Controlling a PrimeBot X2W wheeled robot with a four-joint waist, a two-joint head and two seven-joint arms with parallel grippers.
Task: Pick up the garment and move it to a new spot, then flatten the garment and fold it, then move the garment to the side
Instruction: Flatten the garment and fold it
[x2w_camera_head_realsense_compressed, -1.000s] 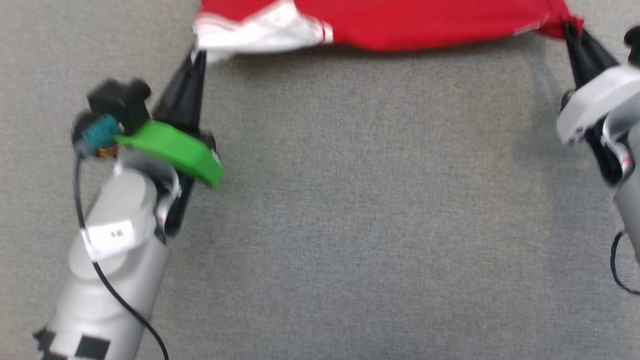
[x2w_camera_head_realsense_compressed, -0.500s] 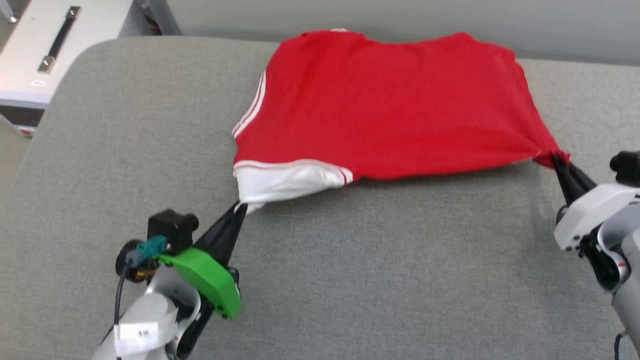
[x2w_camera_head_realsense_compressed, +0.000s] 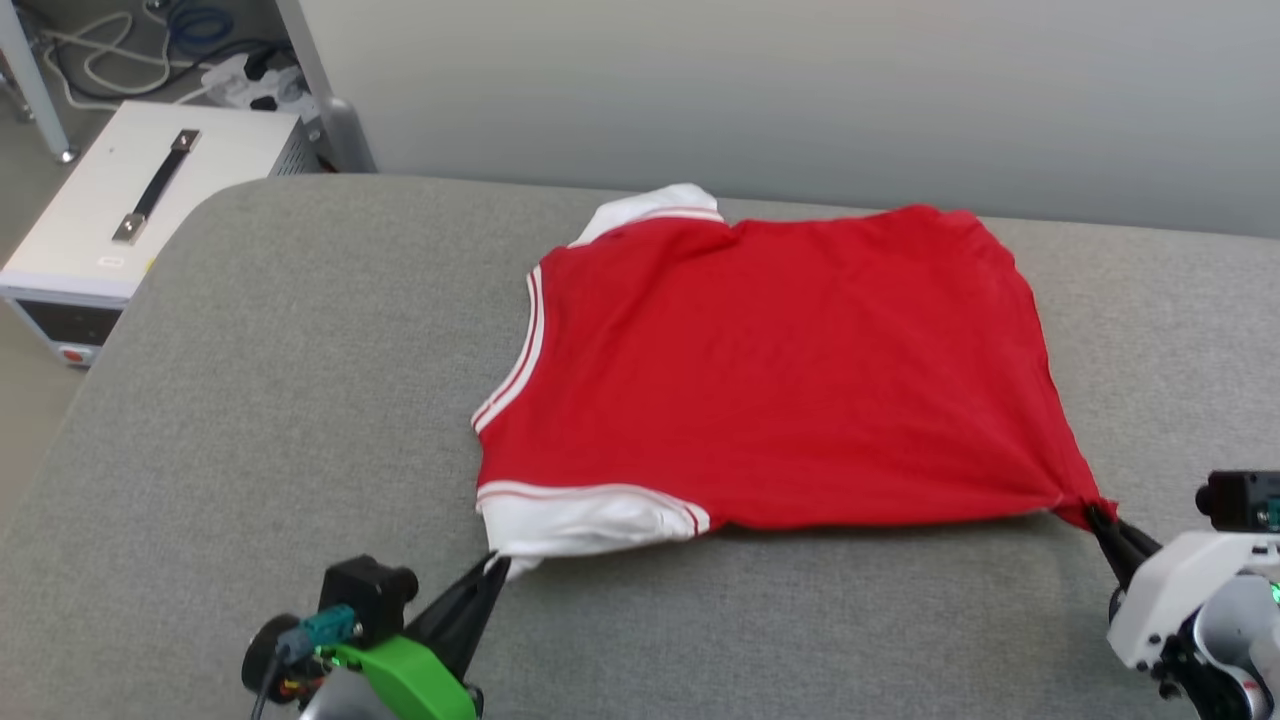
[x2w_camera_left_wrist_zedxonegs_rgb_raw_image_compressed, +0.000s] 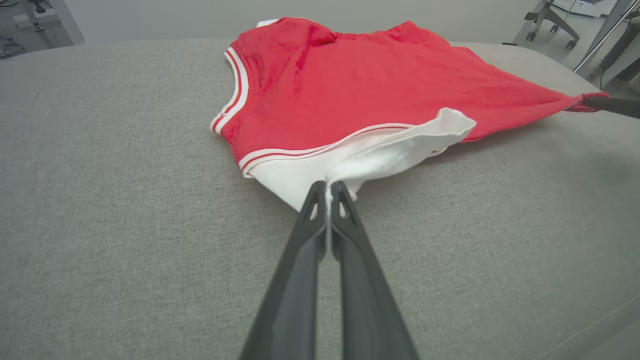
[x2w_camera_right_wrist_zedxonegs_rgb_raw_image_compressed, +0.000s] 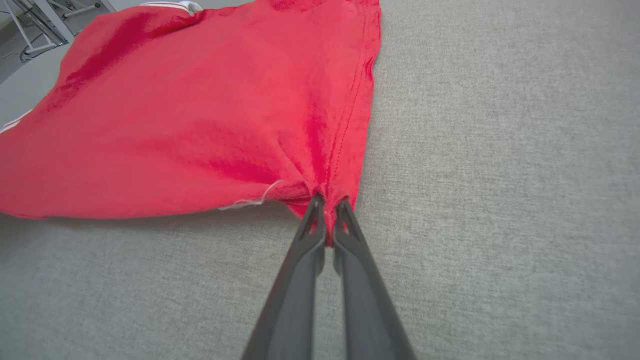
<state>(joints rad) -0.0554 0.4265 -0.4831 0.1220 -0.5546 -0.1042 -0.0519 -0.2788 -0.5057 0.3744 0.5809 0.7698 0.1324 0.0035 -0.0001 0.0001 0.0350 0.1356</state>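
The garment (x2w_camera_head_realsense_compressed: 780, 380), a red jersey with white sleeves and red-and-white striped trim, lies spread on the grey padded table (x2w_camera_head_realsense_compressed: 300, 380). Its near edge is stretched between my two grippers. My left gripper (x2w_camera_head_realsense_compressed: 495, 566) is shut on the near white sleeve (x2w_camera_left_wrist_zedxonegs_rgb_raw_image_compressed: 370, 160), pinching the cloth at its tips (x2w_camera_left_wrist_zedxonegs_rgb_raw_image_compressed: 328, 189). At the near right, my right gripper (x2w_camera_head_realsense_compressed: 1095, 514) is shut on the red hem corner (x2w_camera_right_wrist_zedxonegs_rgb_raw_image_compressed: 325, 192). The far white sleeve (x2w_camera_head_realsense_compressed: 650, 205) peeks out at the back. The garment's plain red side faces up.
A white metal box with a black handle (x2w_camera_head_realsense_compressed: 150, 200) stands off the table's left edge, with cables (x2w_camera_head_realsense_compressed: 210, 50) on the floor behind it. A grey wall (x2w_camera_head_realsense_compressed: 800, 90) runs along the table's far side. Bare grey table surface lies left and near.
The head camera has tilted up, so the whole garment and the table's far edge have come into view. Both grippers keep their hold on the sleeve and the hem corner.
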